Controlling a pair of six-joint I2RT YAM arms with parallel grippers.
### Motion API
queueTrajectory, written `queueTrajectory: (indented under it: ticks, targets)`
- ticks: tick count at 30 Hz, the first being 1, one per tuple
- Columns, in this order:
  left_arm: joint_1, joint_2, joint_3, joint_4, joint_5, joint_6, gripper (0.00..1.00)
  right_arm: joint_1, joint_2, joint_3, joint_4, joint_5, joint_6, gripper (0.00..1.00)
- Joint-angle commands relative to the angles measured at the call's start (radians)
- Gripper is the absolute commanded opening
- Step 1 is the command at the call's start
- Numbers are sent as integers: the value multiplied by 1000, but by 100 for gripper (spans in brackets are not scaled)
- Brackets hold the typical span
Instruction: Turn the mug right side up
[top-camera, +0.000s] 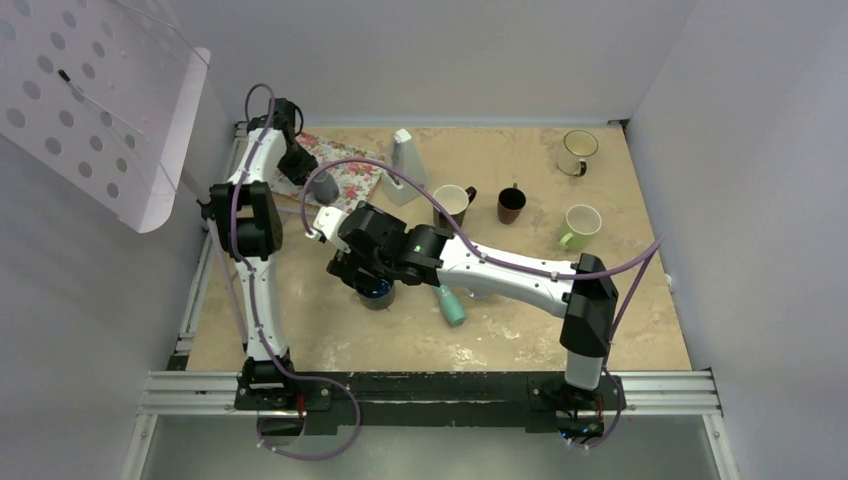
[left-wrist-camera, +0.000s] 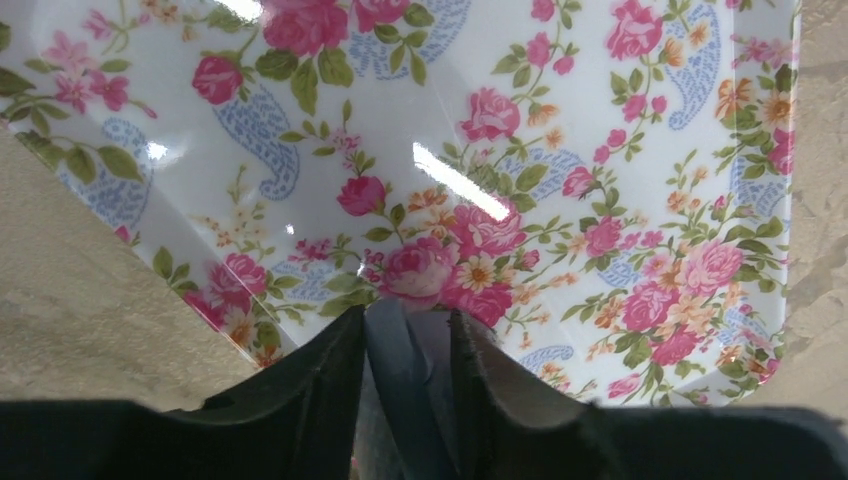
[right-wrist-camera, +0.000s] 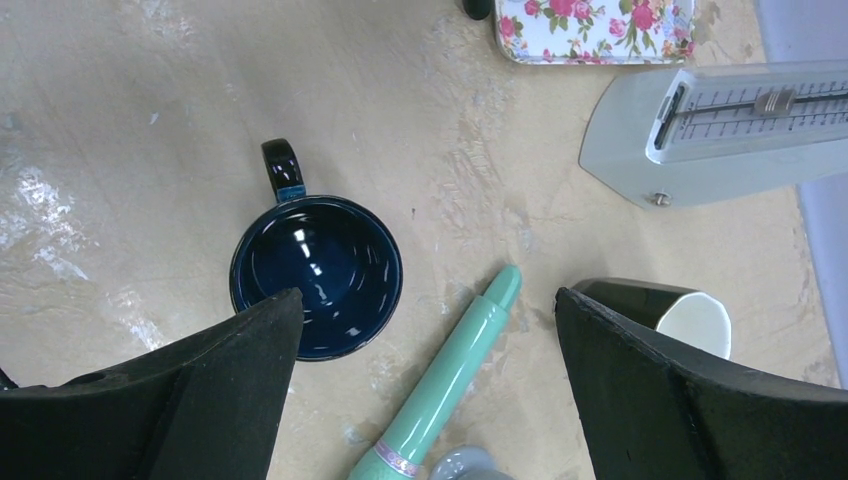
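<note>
Your right fingers (right-wrist-camera: 200, 390) stand spread wide above the navy mug (right-wrist-camera: 316, 275), which sits mouth-up on the tabletop (right-wrist-camera: 120, 120). Risk: a low retreat could clip its rim and tip it. The teal handle (right-wrist-camera: 450, 365) lies just beside, in the way. Farther off, your left fingers (left-wrist-camera: 300, 390) pinch a grey item (left-wrist-camera: 400, 400) over the floral tray (left-wrist-camera: 600, 130).

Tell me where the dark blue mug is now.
In the right wrist view, lower left, the dark blue mug stands upright beside the teal tool, beneath the open right fingers.
</note>
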Motion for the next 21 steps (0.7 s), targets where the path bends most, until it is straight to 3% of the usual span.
queueTrajectory:
  ticks: [1, 6, 13, 21]
  targets:
    - [-2, 2, -4, 45, 51, 20, 32, -1, 7, 48, -3, -16, -2, 99]
    - [-2, -5, 2, 49, 114, 7, 1, -1, 5, 45, -10, -3, 10, 99]
    - [-1, -81, -6, 157, 250, 123, 0, -17, -20, 38, 21, 64, 67, 99]
    - [-1, -296, -205, 376, 697, 390, 0, -149, -175, -88, 268, -200, 198, 99]
